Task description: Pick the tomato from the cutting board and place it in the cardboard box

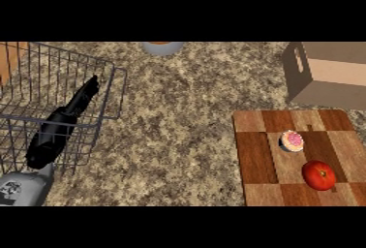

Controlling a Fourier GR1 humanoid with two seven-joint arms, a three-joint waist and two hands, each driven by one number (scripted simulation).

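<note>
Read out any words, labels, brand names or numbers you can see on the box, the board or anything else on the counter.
None: nothing here can be read.
The cardboard box shows plain brown sides and a handle slot, no print.
The cutting board, tomato, small pink-topped round thing, wire basket and left hand carry no markings.

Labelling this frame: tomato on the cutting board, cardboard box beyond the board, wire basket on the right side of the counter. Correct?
Not quite. The wire basket stands on the left side of the counter, not the right; the head view shows it. The rest holds: the tomato lies on the cutting board, and the cardboard box stands beyond the board.
</note>
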